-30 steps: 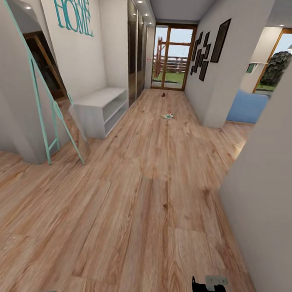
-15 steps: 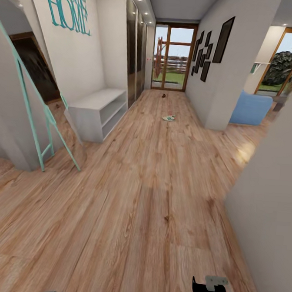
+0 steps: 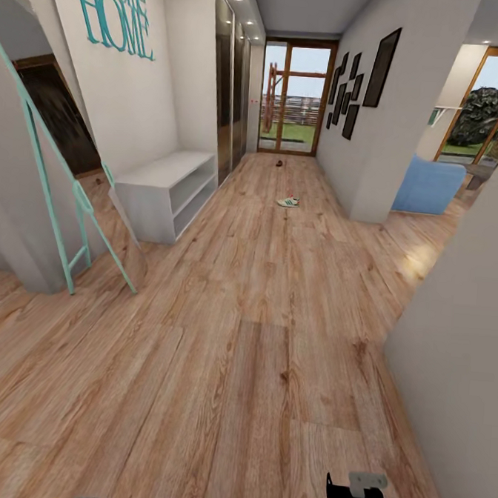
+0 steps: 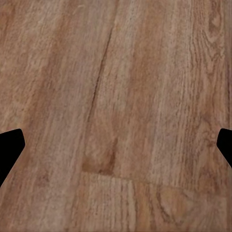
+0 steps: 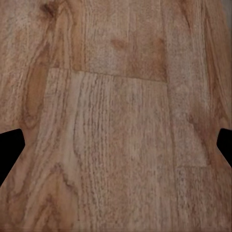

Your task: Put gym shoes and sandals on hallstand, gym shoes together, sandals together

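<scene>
wood planks (image 3: 255, 368) run clear ahead of me to one gym shoe (image 3: 288, 201), far down the corridor, with a small dark thing (image 3: 279, 162) beyond it near the door, maybe a sandal; too small to tell. the rack (image 3: 167, 191) stands against the left wall. my risk, i judge: clipping the wall corner (image 3: 450, 352) close on my right, or rolling onto the shoe. both sets of fingers (image 4: 10, 145) (image 5: 10, 145) point at bare floor, wide apart, holding nothing, well short of the shoe.

Gym shoe (image 3: 288, 201) on corridor floor (image 3: 257, 339)
</scene>
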Motion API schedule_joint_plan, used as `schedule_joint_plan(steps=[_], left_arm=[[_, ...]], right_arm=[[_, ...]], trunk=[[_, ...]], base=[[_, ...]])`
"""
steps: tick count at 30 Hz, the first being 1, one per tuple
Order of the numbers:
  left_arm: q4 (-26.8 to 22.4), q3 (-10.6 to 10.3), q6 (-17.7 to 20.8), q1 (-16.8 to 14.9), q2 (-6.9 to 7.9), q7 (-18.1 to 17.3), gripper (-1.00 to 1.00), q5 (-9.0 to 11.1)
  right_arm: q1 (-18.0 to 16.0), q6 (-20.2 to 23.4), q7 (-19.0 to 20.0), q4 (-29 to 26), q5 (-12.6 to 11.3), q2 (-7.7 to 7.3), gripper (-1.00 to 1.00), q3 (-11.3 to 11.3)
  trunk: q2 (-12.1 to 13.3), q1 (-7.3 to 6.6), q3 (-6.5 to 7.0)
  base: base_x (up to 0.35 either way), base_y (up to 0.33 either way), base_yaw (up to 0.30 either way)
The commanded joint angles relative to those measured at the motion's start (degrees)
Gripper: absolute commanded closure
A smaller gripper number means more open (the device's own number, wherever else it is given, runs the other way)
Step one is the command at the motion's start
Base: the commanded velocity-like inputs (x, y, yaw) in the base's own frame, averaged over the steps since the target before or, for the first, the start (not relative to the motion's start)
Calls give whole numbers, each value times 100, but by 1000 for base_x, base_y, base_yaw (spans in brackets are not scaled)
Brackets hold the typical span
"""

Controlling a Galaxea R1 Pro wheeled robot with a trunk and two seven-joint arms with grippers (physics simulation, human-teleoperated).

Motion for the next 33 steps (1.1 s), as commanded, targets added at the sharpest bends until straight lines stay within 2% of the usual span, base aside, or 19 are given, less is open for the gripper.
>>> schedule_joint_plan(steps=[1,9,19,33], left_arm=[[5,14,0,-3,0,-59,-100,58],[0,7,8,-18,79,-70,-100,46],[-1,7,5,-34,146,-73,-100,29],[-3,-23,-4,-18,155,-118,-100,10]], right_arm=[[-1,-8,-38,5,37,-1,-100,10],[6,-8,-41,-1,37,-5,-100,10],[6,-8,-43,-11,37,3,-100,10],[6,-8,-44,-13,36,-1,-100,10]], trunk=[[-2,-1,-4],[-2,-1,-4],[-2,-1,-4],[-2,-1,-4]], base=[[0,0,0],[70,11,0],[311,67,0],[332,40,0]])
